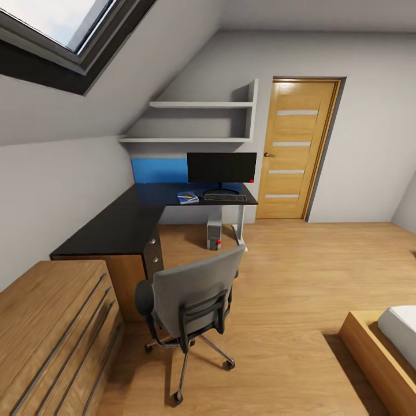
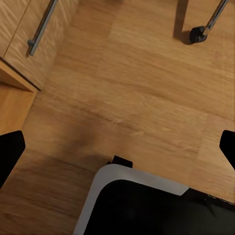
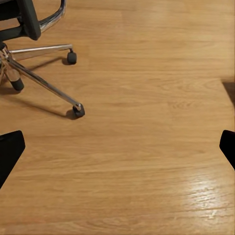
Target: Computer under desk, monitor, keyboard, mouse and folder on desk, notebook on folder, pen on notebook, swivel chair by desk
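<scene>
Wide black flat-screen monitor [image 1: 221, 167], flat black keyboard [image 1: 225, 197] & bright blue folder [image 1: 188, 197] w/ stack sit on glossy black L-shaped desk [image 1: 115, 228] at 12 o'clock, light grey tower computer [image 1: 214, 232] under it; mouse not discernible, grey padded swivel chair [image 1: 190, 294] near desk, maybe needs nudging; left gripper [image 2: 117, 147] & right gripper [image 3: 117, 147] spread wide, holding nothing.

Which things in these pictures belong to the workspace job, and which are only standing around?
Belong to the job:
desk
monitor
keyboard
computer, under the desk
swivel chair
blue item on the desk beside the keyboard, too small to identify

Only standing around:
wooden door
wall shelves
light-wood cabinet
bed corner
</scene>
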{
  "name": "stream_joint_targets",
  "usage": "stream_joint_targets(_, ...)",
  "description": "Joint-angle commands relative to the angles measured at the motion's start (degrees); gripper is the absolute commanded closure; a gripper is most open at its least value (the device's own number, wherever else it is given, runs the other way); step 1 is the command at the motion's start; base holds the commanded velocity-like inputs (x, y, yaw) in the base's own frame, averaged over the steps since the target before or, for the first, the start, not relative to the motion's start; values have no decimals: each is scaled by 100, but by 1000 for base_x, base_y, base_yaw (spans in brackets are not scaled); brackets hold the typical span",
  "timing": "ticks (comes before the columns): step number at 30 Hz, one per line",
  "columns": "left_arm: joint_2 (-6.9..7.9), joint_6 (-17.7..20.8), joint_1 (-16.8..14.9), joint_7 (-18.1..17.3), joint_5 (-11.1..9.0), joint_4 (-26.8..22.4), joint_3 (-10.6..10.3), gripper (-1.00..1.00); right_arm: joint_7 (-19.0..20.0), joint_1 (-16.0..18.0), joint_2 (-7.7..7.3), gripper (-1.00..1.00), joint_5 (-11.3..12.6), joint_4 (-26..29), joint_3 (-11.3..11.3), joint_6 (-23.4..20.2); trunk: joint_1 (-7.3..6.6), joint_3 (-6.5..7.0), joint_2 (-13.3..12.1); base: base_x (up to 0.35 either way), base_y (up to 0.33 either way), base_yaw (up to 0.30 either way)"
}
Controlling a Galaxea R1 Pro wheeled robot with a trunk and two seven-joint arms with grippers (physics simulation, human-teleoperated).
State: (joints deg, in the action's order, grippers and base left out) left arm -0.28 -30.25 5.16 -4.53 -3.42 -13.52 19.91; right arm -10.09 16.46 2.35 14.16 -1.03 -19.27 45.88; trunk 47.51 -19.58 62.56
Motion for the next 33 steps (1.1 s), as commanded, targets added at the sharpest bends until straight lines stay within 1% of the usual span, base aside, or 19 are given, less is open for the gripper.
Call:
stream_joint_targets(1,-4,1,3,-47,-36,-10,22,-100,-21,6,3,-100,34,-11,-51,18,23,-24,45,0,0,0)
stream_joint_targets(33,1,23,3,-47,-36,-10,21,-100,-28,6,3,-100,43,-11,-51,18,726,-598,1329,0,0,0)
